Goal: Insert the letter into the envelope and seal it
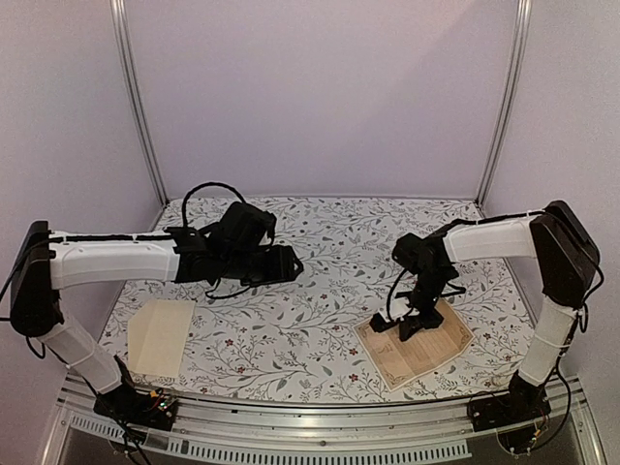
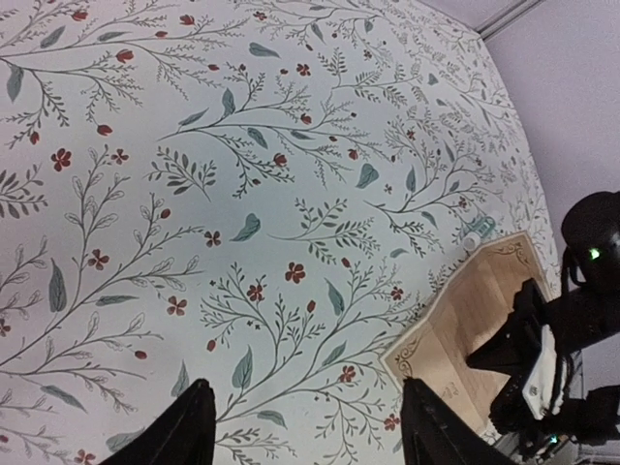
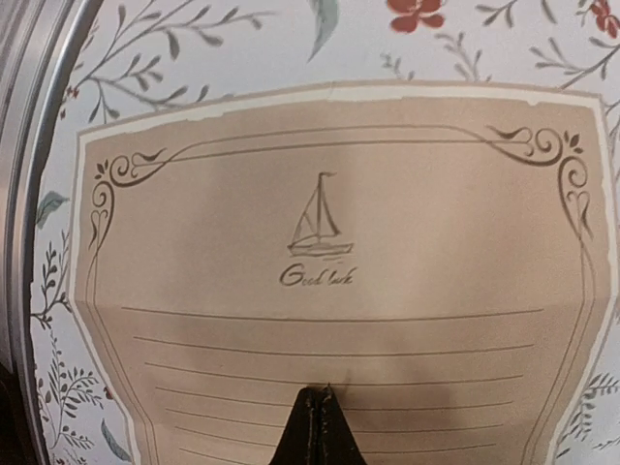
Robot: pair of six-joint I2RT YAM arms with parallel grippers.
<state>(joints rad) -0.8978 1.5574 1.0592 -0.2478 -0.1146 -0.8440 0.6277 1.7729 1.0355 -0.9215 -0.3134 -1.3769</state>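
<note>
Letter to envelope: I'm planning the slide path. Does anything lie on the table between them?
Nothing visible lies on the floral tablecloth between the tan bordered paper letter and the plain cream paper envelope. Only the open left gripper hangs above the middle of the cloth.

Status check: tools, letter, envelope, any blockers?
Left tool open, empty, aloft. Right tool shut, tips down on letter, which lies flat and open. Envelope apart, far left side. Nothing seen between them.
</note>
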